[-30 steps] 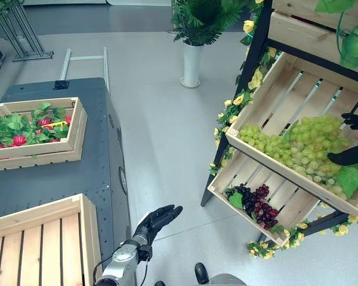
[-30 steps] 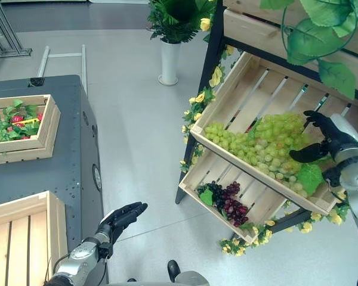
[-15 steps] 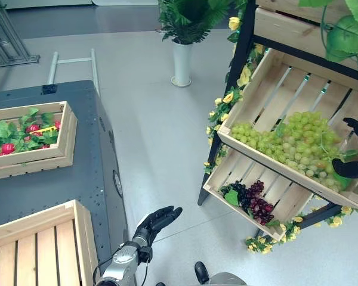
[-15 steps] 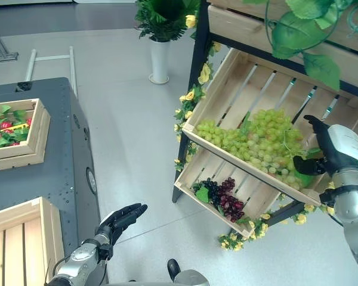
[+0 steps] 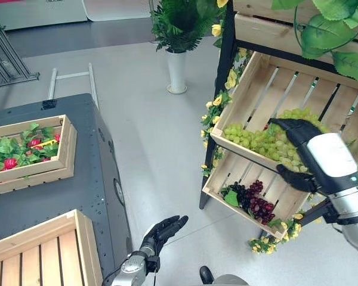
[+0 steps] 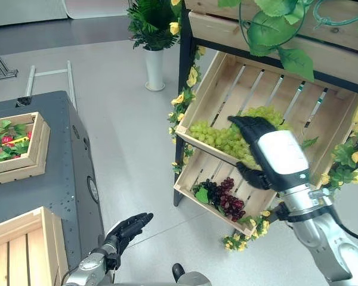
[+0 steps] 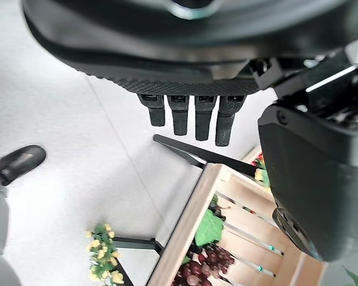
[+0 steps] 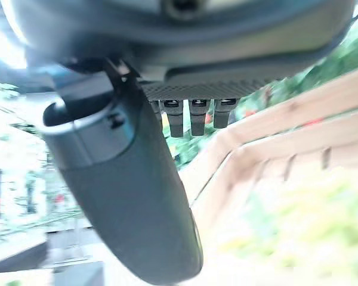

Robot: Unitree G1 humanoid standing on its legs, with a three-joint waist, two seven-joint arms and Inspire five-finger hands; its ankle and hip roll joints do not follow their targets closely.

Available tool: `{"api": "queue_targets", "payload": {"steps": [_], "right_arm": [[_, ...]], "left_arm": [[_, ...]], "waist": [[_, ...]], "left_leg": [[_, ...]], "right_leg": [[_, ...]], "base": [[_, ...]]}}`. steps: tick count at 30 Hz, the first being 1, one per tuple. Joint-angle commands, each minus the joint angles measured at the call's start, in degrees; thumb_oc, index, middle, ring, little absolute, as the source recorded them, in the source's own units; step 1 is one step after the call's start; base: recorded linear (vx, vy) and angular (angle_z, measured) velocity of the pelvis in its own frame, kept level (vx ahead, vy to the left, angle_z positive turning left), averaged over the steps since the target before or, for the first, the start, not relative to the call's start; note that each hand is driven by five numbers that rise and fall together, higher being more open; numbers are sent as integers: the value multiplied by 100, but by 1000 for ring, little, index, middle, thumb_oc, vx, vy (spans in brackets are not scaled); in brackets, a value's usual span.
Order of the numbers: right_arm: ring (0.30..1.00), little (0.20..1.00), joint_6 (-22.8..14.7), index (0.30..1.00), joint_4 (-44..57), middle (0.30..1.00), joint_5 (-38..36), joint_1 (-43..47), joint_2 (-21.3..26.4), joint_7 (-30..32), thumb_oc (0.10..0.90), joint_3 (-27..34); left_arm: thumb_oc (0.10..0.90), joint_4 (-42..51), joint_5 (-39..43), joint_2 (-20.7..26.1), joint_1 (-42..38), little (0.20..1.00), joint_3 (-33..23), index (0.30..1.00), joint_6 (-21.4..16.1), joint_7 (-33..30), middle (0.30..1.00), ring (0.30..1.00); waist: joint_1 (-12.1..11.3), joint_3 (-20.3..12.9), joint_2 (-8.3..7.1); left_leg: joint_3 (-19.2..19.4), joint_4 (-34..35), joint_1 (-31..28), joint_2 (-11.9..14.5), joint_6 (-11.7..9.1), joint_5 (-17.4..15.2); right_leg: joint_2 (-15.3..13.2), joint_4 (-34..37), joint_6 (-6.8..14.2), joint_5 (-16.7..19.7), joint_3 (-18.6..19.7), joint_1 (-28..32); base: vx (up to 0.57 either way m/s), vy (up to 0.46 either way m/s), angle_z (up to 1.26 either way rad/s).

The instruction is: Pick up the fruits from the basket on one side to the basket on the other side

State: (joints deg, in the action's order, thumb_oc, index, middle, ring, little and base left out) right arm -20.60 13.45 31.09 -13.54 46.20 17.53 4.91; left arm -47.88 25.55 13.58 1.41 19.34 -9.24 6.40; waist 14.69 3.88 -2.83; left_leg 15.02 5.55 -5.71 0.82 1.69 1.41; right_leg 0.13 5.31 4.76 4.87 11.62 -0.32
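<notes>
Two wooden crates tilt on a flower-trimmed shelf as the right robot hand (image 6: 268, 154) hovers over the green grapes (image 5: 256, 140) in the upper crate (image 5: 264, 98), fingers spread and relaxed, thumb held apart below them, nothing in its hold. Just beneath that robot hand, the lower crate (image 5: 224, 179) carries dark grapes (image 6: 225, 198). Well away on its far side, an empty slatted crate (image 5: 42, 253) and a crate of red fruit and leaves (image 5: 24, 149) sit on the grey counter (image 5: 89, 185). The left robot hand (image 5: 163, 230) hangs low beside the counter, fingers straight and together. Judged from this, a grasp on a dark bunch is near: it would go best with the fingers closing gently round a whole cluster near its stem, lifting clear of the crate's front rail.
</notes>
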Motion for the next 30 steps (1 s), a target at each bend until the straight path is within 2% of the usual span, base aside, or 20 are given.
{"api": "queue_targets", "payload": {"steps": [1,2,4,7,8,12,15,20,24,28,30], "right_arm": [[900,900,-349,900,8,900,-314,786,-194,493,800,-10],[900,900,-375,900,5,900,-528,852,-342,353,800,-332],[900,900,-500,900,-36,900,-412,986,-534,314,800,-854],[900,900,-524,900,-180,900,-545,1185,-705,171,800,-1428],[900,900,-526,900,-186,900,-545,1194,-706,173,800,-1435],[900,900,-355,900,-953,900,-1594,1462,-1168,-466,800,-2431],[900,900,-304,900,-1645,900,-1837,1554,-1510,-564,800,-2973],[900,900,-118,900,-2736,900,-2236,1665,-1866,-795,800,-3406],[900,900,-19,900,-3406,900,-2182,1765,-1989,-819,800,-3593],[900,900,178,900,-4191,900,-2424,1812,-2192,-1037,800,-3633],[900,900,145,900,-4597,900,-2369,1810,-2316,-1068,800,-3615]], "left_arm": [[800,-189,88,-77,-428,900,-118,900,-780,17,900,900],[800,-261,31,-109,-430,900,-80,900,-804,-42,900,900],[800,-425,-106,-130,-433,900,-25,900,-752,-103,900,900],[800,-720,-244,-158,-415,900,71,900,-702,-72,900,900],[800,-722,-244,-158,-416,900,66,900,-703,-72,900,900],[800,-1314,-550,-204,-381,900,81,900,-581,-467,900,900],[800,-1518,-499,-219,-413,900,-145,900,-422,-620,900,900],[800,-1574,-1130,-176,-334,900,2,900,-461,-716,900,900],[800,-1646,-1256,-105,-338,900,66,900,-337,-820,900,900],[800,-1745,-1576,-114,-389,900,151,900,-405,-902,900,900],[800,-1770,-1765,-128,-414,900,224,900,-464,-968,900,900]], "waist": [[-200,-179,15],[-212,-161,33],[-259,-162,45],[-339,-166,65],[-332,-164,64],[-495,-186,83],[-597,-195,82],[-787,-166,101],[-906,-141,118],[-979,-139,120],[-1007,-140,124]], "left_leg": [[-387,-55,-174,-161,133,-769],[-413,-55,-196,-167,138,-783],[-439,-55,-199,-172,138,-764],[-489,-55,-200,-189,135,-762],[-492,-55,-201,-190,135,-761],[-602,-55,-212,-216,108,-749],[-681,-55,-202,-227,99,-744],[-819,-55,-169,-243,76,-678],[-913,-55,-149,-257,73,-648],[-1001,-55,-146,-269,84,-627],[-1029,-55,-151,-267,88,-625]], "right_leg": [[241,-76,75,-203,-211,244],[235,-83,73,-224,-239,268],[223,-94,50,-226,-273,268],[208,-94,38,-248,-335,286],[207,-93,37,-249,-338,288],[162,-51,4,-281,-506,352],[129,-31,-24,-306,-644,383],[84,-31,-52,-322,-848,404],[61,-31,-74,-363,-994,431],[49,-31,-115,-411,-1123,487],[49,-31,-130,-434,-1161,516]], "base": [[0,0,0],[0,0,0],[-1,-40,0],[6,-37,4],[11,-49,6],[21,-57,4],[16,-57,4],[-3,-48,18],[-31,-43,19],[-19,-41,15],[1,-30,14]]}}
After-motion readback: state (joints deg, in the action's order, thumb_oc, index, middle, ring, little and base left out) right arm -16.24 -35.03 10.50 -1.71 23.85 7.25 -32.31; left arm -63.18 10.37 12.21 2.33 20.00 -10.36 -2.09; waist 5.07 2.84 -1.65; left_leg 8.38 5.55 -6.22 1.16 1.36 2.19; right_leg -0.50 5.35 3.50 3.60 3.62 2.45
